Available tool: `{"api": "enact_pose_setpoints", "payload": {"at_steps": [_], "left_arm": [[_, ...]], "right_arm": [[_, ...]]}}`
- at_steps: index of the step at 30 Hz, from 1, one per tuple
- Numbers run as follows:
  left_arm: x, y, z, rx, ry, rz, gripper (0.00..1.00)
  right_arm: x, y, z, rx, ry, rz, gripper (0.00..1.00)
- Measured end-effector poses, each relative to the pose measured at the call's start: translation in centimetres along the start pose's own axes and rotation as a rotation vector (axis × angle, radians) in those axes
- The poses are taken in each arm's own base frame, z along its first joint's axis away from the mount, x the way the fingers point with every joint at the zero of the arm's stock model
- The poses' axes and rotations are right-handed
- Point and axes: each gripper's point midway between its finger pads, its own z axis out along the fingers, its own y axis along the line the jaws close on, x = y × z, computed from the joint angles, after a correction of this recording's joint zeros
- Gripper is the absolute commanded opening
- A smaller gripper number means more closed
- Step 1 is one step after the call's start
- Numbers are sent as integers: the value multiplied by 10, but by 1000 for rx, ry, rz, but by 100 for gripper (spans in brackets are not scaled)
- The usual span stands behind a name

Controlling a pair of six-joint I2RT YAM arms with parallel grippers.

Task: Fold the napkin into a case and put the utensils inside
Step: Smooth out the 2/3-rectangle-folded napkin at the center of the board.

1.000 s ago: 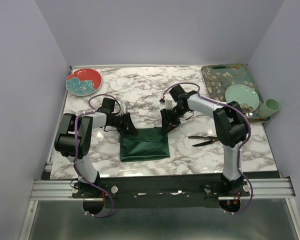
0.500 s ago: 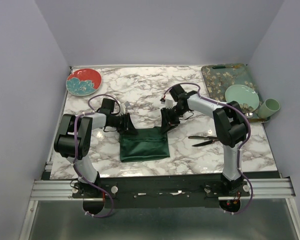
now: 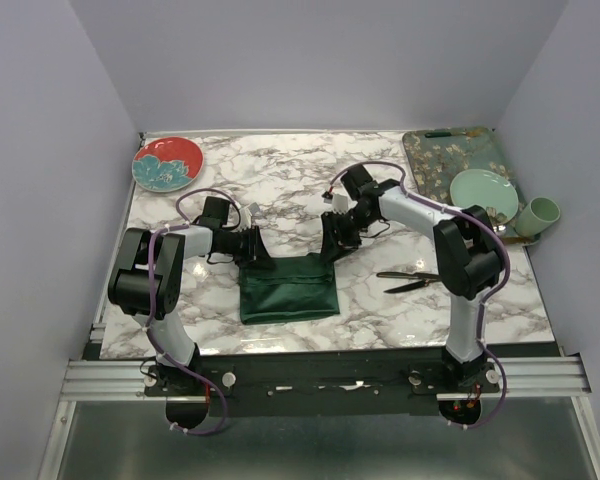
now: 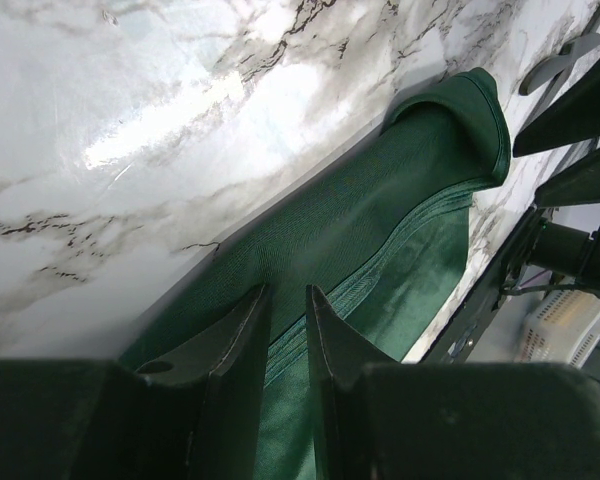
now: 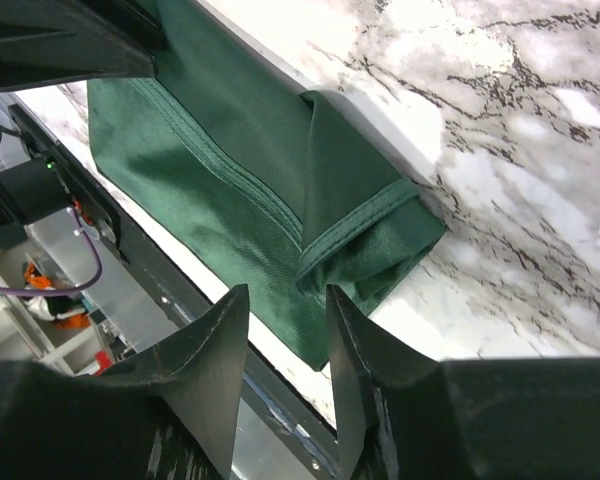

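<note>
1. The napkin (image 3: 288, 290), already doubled into a dark green rectangle, lies on the marble table (image 3: 280, 180) near its front edge, between the two arms. The utensils (image 3: 408, 280) lie on bare marble to its right, well apart from the cloth and not yet inside it.
2. Step in hand, as judged: shaping the far edge of the fold into a case. To do it well, work both far corners together, keep the stitched hems parallel, and draw the layer flat so that no corner curls up, as the right one does in the right wrist view.
3. Left gripper (image 3: 255, 250): at the far left corner. Its fingers (image 4: 242, 330) stand only narrowly apart over the hem, and whether they pinch the cloth cannot be told.
4. Right gripper (image 3: 332, 245): at the far right corner, fingers (image 5: 220, 340) parted and grasping nothing, with the corner lying free beyond them.
5. Pose: the left arm has its elbow raised and its forearm reaching inward, wrist low. The right arm extends forward, then bends back toward the centre, its gripper angled down
</note>
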Motion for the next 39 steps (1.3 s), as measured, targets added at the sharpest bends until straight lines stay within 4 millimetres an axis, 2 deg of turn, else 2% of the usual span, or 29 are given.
{"api": "enact_pose_setpoints", "payload": {"at_steps": [9,17,30,39], "left_arm": [[0,0,0,0,0,0,31],[0,0,0,0,0,1,31],[0,0,0,0,0,2,32],[0,0,0,0,1,9,32]], "right_arm": [[-2,1,-5,29,-22,39,49],[-2,-5,3,33,-11,83,46],[-7,-11,14,33,-4,116,32],[-7,-12,16,34,-3,122,35]]}}
